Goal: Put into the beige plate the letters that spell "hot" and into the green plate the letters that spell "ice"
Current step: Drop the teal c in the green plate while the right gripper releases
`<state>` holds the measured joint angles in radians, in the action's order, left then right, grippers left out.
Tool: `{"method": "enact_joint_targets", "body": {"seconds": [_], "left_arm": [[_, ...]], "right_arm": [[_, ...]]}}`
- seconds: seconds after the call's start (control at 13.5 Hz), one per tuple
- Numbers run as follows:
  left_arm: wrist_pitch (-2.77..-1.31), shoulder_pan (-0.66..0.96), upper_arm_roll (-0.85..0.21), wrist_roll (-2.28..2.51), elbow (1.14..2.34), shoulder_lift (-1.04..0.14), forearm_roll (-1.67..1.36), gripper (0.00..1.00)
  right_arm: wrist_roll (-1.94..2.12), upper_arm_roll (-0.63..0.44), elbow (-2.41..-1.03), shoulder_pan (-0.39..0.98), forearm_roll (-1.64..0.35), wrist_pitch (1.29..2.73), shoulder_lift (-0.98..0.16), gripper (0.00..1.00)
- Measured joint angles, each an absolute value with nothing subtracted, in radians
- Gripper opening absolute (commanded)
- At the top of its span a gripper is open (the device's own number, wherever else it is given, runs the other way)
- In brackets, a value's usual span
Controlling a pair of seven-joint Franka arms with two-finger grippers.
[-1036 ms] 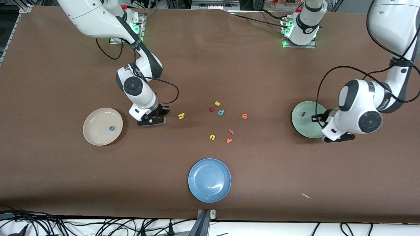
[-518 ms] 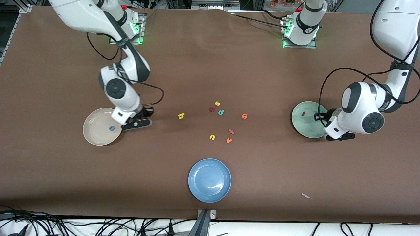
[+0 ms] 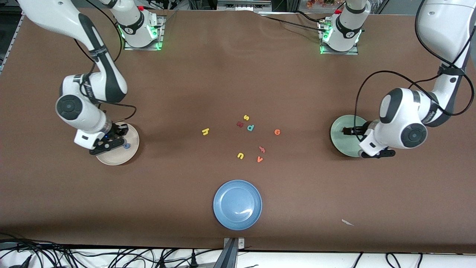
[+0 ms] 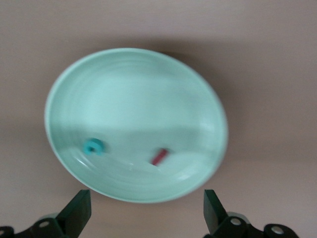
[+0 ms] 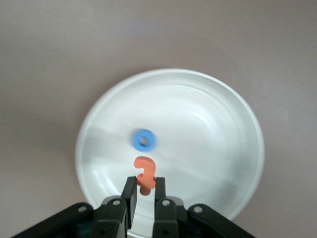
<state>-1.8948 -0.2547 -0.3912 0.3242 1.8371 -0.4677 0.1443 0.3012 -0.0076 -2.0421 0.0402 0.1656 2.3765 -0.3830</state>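
Hovering, right gripper [image 5: 144, 194]: over the beige plate [image 3: 130, 153], fingers pinched together on the orange t [image 5: 145, 175].
Right arm's end: the blue o [image 5: 144, 140] lies inside the beige plate, near its middle.
Left gripper [image 4: 146, 214]: fingers spread wide apart, nothing between them, hanging above the green plate [image 4: 133, 74].
Green plate contents: the teal c [image 4: 93, 147] and the dark red i [image 4: 160, 156] lie on its floor, a little apart.
Table middle: the yellow h [image 3: 205, 131] sits alone toward the right arm's end; the orange e [image 3: 276, 131] lies toward the left arm's end.
Leftover letters: yellow s [image 3: 246, 117], red k [image 3: 240, 124], teal p [image 3: 250, 127], yellow u [image 3: 240, 155], orange v [image 3: 260, 159] and one more reddish piece [image 3: 261, 149].
Blue plate [image 3: 223, 216]: nearest the front camera.
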Motion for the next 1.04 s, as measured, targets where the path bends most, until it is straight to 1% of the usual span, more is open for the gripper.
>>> {"method": "enact_joint_targets", "body": {"seconds": [0.07,0.15,0.22,0.52,0.67,0.81,1.04], "left_arm": [[-1.891,-0.251,-0.436,0.407,1.837,-0.459,0.144,1.0],[-1.891,-0.247,-0.477,0.496,1.837,-0.455,0.144,1.0],[-1.895,-0.243,-0.514,0.587,1.837,-0.455,0.138,1.0],[-2.005,-0.209,-0.596,0.891,1.854,-0.466,0.128,1.0],[-2.093,-0.145,-0.6,0.987,1.862,-0.487,0.128,1.0],[-2.188,-0.089,-0.598,1.066,1.865,-0.527,0.136,1.0],[-2.243,-0.061,-0.595,1.169,1.865,-0.598,0.224,0.98]], "right_arm": [[0.332,-0.02,-2.042,0.034,0.166,2.384,-0.384,0.7],[0.341,-0.025,-2.043,0.03,0.166,2.387,-0.385,0.78],[0.341,-0.026,-2.043,0.03,0.166,2.389,-0.385,0.84],[0.322,-0.02,-2.044,0.031,0.163,2.389,-0.386,0.83],[0.238,0.011,-2.045,0.031,0.162,2.389,-0.386,0.83],[0.113,0.077,-2.041,0.039,0.162,2.392,-0.386,0.83],[-0.07,0.122,-2.014,0.122,0.154,2.395,-0.39,0.83]]}}
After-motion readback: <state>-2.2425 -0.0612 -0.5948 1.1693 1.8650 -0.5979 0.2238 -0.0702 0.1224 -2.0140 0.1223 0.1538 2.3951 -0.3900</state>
